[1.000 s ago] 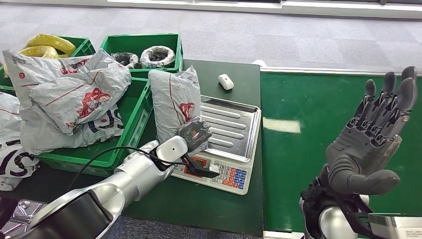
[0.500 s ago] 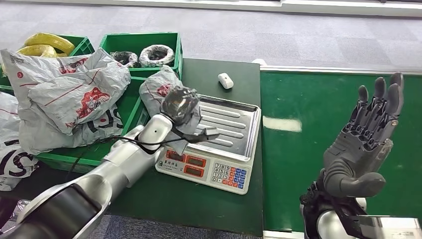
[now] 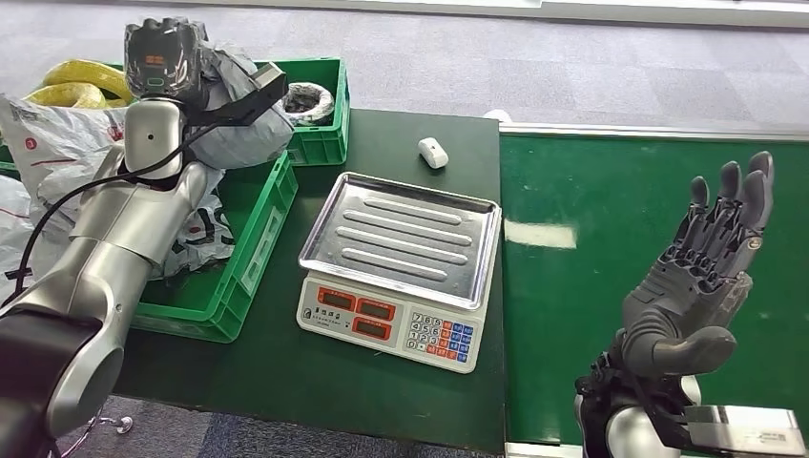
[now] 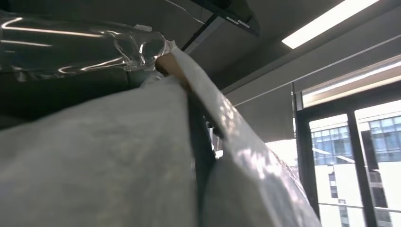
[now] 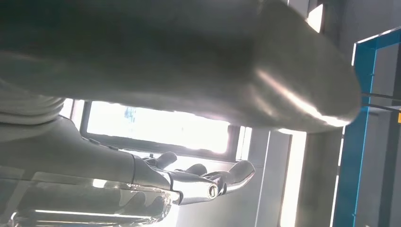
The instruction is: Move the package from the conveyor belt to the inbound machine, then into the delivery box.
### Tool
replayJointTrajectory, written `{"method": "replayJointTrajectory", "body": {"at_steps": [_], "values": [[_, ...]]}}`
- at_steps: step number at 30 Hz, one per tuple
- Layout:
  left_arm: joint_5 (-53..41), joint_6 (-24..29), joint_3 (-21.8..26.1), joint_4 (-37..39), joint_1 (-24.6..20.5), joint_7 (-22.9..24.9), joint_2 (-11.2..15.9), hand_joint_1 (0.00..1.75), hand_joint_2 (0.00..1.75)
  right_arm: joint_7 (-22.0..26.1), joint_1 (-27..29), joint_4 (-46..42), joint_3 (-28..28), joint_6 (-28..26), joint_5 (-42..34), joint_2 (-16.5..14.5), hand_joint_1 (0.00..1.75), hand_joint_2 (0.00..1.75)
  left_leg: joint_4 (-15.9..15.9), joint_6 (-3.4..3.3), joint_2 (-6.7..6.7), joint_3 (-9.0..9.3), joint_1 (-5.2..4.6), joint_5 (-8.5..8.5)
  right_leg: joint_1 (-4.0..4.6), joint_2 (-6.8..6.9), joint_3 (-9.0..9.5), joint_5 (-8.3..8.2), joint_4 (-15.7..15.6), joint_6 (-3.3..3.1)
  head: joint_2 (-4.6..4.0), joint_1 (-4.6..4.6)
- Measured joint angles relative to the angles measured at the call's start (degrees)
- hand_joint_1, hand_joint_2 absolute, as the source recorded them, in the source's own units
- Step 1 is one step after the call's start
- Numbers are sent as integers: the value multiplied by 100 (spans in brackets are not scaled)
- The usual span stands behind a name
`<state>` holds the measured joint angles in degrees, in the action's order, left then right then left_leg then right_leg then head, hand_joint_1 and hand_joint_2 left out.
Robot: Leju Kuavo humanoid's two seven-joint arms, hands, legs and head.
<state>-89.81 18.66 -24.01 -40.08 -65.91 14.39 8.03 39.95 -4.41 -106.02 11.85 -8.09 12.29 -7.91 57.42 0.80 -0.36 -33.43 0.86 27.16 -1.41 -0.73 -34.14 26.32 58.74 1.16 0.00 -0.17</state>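
Observation:
My left hand is raised high over the green crates at the left and grips the grey plastic package, which hangs behind the wrist above the front delivery crate. In the left wrist view the package fills the close foreground. The scale with its bare steel tray stands on the dark table in the middle. My right hand is held upright above the green conveyor belt, fingers spread and holding nothing; its thick thumb looms close in the right wrist view.
Several grey bags with red print lie piled in the front crate. Two crates at the back hold wire coils and yellow coils. A small white device lies behind the scale.
My left arm has swung the package up off the scale tray and leftward over the crates. The right hand has barely moved.

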Motion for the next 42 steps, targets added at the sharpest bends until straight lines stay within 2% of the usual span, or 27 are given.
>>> {"method": "replayJointTrajectory", "body": {"at_steps": [4, 6, 7, 10, 11, 12, 16, 21, 27, 37, 39, 40, 41, 42], "values": [[-2, -373, -220, 651, -364, 392, 140, 174, 175, 0, 73, 14, -2, -5, -36, 2, 0, 0, -1, 0, 2, -2, 0, 0, 0, -1, -3, 0, 1, 0, 0, -1], [-2, -717, -399, 987, -510, 591, 228, 156, 175, 1, 131, 15, 2, -40, -61, 12, 0, 0, -2, 0, 6, -2, 1, 1, 1, -3, -4, 0, 1, 0, 0, -2], [-2, -916, -502, 1154, -567, 692, 277, 137, 175, 1, 160, 15, 7, -70, -72, 21, 0, 0, -3, 1, 8, -2, 1, 1, 2, -5, -5, 0, 1, 0, 0, -2], [19, -1416, -769, 1595, -647, 950, 434, 34, 175, 2, 223, 15, 51, -173, -106, 63, 0, 0, -4, 1, 11, -1, 2, 1, 3, -8, -6, 0, 2, 0, 0, -2], [35, -1515, -816, 1709, -648, 1004, 481, 10, 175, 2, 235, 15, 70, -201, -119, 80, 0, 0, -4, 1, 10, -1, 3, 1, 3, -9, -6, 0, 2, -1, 0, -2], [59, -1601, -844, 1813, -642, 1045, 525, 0, 175, 2, 244, 15, 89, -227, -130, 96, 0, 0, -4, 1, 9, -1, 3, 0, 4, -8, -6, 0, 2, -1, 0, -1], [185, -1853, -867, 2117, -566, 1190, 691, 0, 0, 1, 274, 15, 162, -320, -137, 159, 0, 0, -4, 2, 8, 0, 3, 0, 3, -8, -3, 0, 3, -1, 0, 0], [291, -1925, -866, 2302, -388, 1297, 839, 0, 0, 2, 304, 15, 246, -362, -143, 206, 0, 0, -4, 4, 3, 0, 3, -2, 3, -5, 0, 0, 2, -1, 0, -1], [302, -1885, -851, 2393, -318, 1348, 897, 0, 0, 2, 308, 15, 275, -352, -129, 232, 0, 0, -4, 4, 2, 1, 3, -2, 3, -4, 0, 0, 2, -1, 0, 0], [48, -1017, -512, 2393, -184, 1622, 897, 0, 0, 0, 305, 15, 262, 0, 126, 123, 0, 0, -3, 5, 1, 0, 3, -2, 3, -5, -2, 0, 2, -1, 0, 1], [217, -432, -358, 2338, -165, 1469, 874, 0, 0, 1, 305, 15, 243, 39, 163, 80, 0, 0, -2, 5, 1, 0, 3, -3, 3, -4, -5, 0, 2, -1, 0, 1], [443, 99, -203, 2269, -141, 1204, 838, 0, 0, 2, 306, 15, 229, 59, 177, 57, 0, 0, -1, 5, 1, 0, 3, -3, 3, -4, -7, 0, 1, -1, 0, 0], [744, 695, 19, 2137, -97, 792, 784, 0, 0, 2, 307, 15, 215, 82, 186, 32, 0, 0, 1, 5, 1, 0, 3, -3, 2, -2, -8, 0, 1, -1, 0, 0], [1153, 1239, 321, 1909, -29, 189, 680, 0, 0, 2, 309, 15, 201, 109, 193, 7, 0, 0, 2, 5, -1, -1, 2, -3, 2, 0, -8, 0, 0, -1, 0, -1]]}}
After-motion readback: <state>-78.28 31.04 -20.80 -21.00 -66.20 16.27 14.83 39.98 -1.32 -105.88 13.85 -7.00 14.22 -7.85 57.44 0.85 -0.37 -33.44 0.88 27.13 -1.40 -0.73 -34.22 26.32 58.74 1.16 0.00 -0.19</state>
